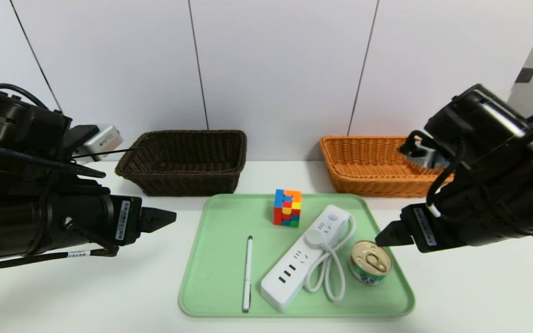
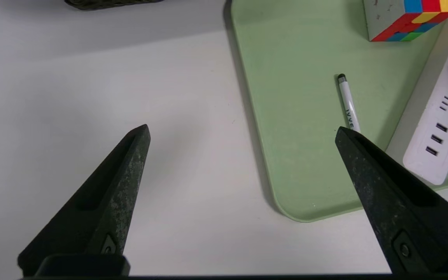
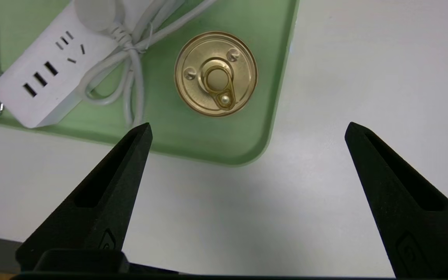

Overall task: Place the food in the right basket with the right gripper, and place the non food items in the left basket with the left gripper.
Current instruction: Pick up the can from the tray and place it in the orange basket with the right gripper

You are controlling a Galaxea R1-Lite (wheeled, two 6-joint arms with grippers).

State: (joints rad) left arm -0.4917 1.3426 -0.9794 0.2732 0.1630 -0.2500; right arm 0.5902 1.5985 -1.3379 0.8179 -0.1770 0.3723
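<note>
Two grippers gaping, nothing held | right black gripper (image 1: pixel 387 238) at frame right, nearest low gold-lidded tin can (image 1: pixel 371 262), just below-left | left black gripper (image 1: pixel 160 219) mid-left, farther off

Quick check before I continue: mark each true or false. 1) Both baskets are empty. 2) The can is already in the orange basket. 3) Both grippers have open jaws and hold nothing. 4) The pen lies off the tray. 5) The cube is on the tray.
1) True: the dark brown basket and orange basket hold nothing.
2) False: the can sits on the green tray.
3) True: left gripper and right gripper are open and hold nothing.
4) False: the pen lies on the tray.
5) True: the cube is there.
</note>
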